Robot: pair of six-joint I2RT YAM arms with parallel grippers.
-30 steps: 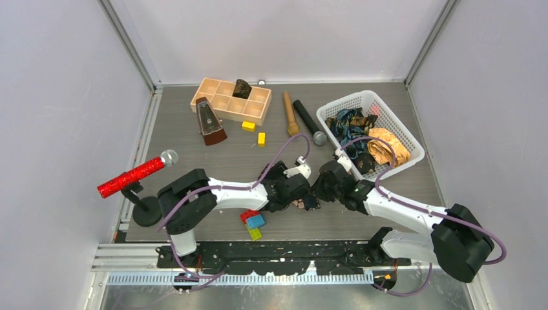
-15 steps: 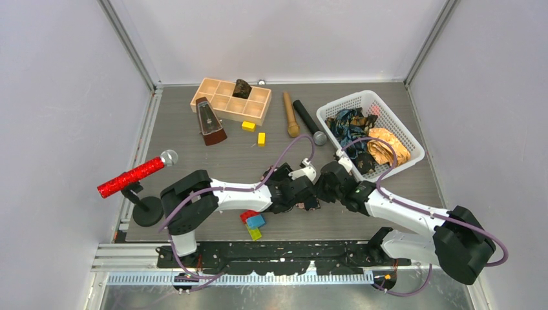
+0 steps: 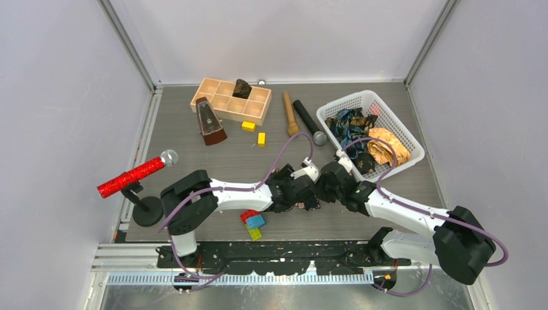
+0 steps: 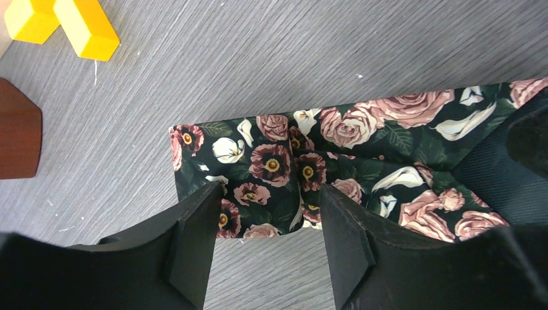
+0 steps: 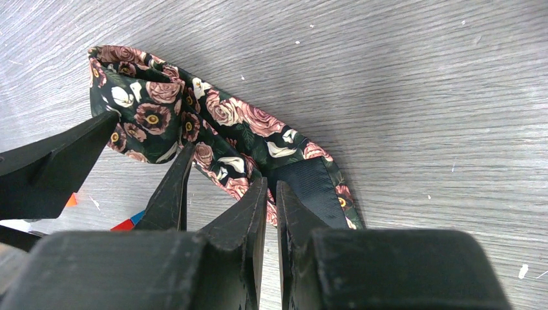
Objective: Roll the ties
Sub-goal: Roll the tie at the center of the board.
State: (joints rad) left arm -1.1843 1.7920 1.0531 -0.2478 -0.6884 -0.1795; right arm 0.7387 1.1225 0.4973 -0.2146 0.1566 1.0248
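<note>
A black floral tie (image 4: 278,168) lies on the grey worktop (image 4: 291,58), toward 6 o'clock from its middle, with its end doubled over. The left fingers (image 4: 194,245) stand spread, one on each side of that doubled end. The right fingers (image 5: 249,213), pressed almost together, pinch the fabric at its 3 o'clock side. The likely risk is that the left fingers close off-centre, or the pinch slips on the smooth cloth. Either would probably let the fold spring open and leave the roll crooked.

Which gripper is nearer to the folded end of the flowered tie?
Left. The left gripper has its open fingers on either side of the folded end; the right gripper is shut on the flowered tie farther along, by its dark lining.
</note>
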